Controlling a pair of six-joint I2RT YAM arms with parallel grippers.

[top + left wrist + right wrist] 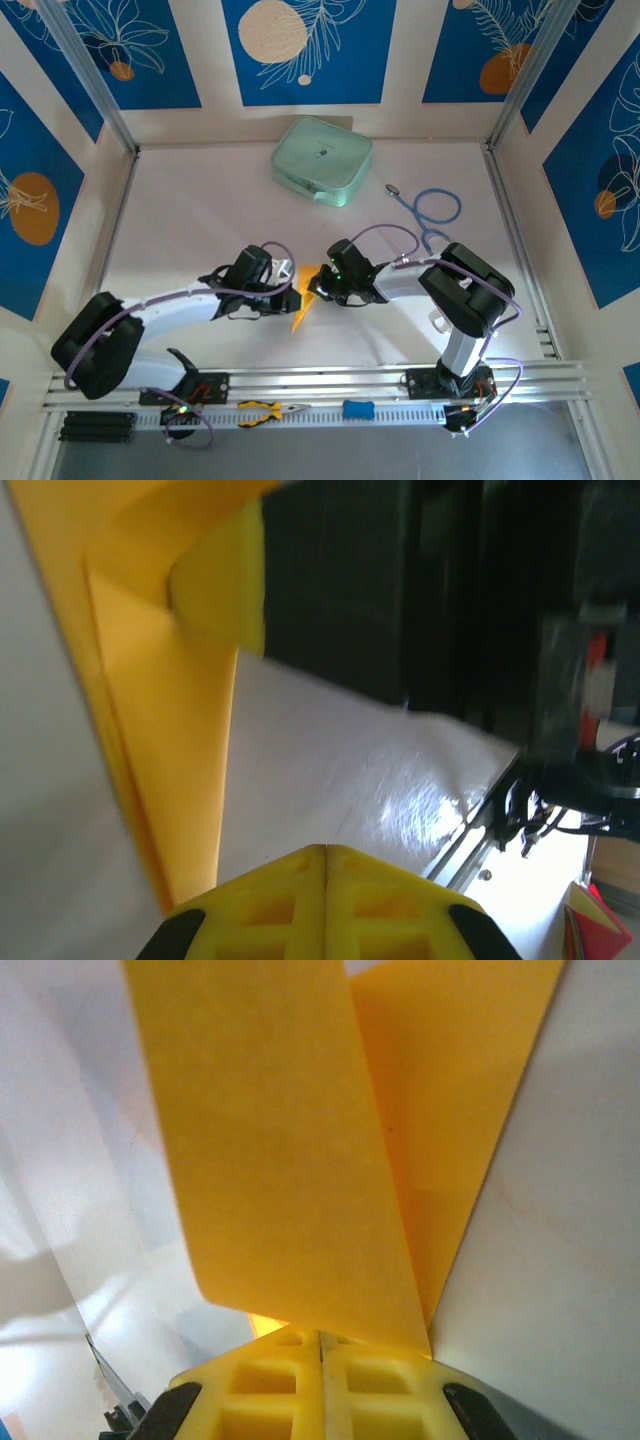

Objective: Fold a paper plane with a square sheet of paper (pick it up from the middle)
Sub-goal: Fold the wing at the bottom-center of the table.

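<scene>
The orange-yellow sheet of paper (303, 306) lies on the white table between both grippers, folded lengthwise into a narrow pointed shape with its tip toward the near edge. My left gripper (289, 291) is at its left edge. In the left wrist view this gripper (325, 852) is shut with nothing between its tips, and the paper (170, 730) runs along its left. My right gripper (318, 287) meets the paper from the right. Its jaws (320, 1336) are shut, and a raised flap of the paper (280, 1160) rests over the fingertips, hiding their very ends.
A pale green rounded-square case (322, 160) sits at the back of the table. A blue looped cord (436, 209) lies at the back right. Orange-handled pliers (265, 410) and a blue tool (358, 409) rest on the rail at the near edge.
</scene>
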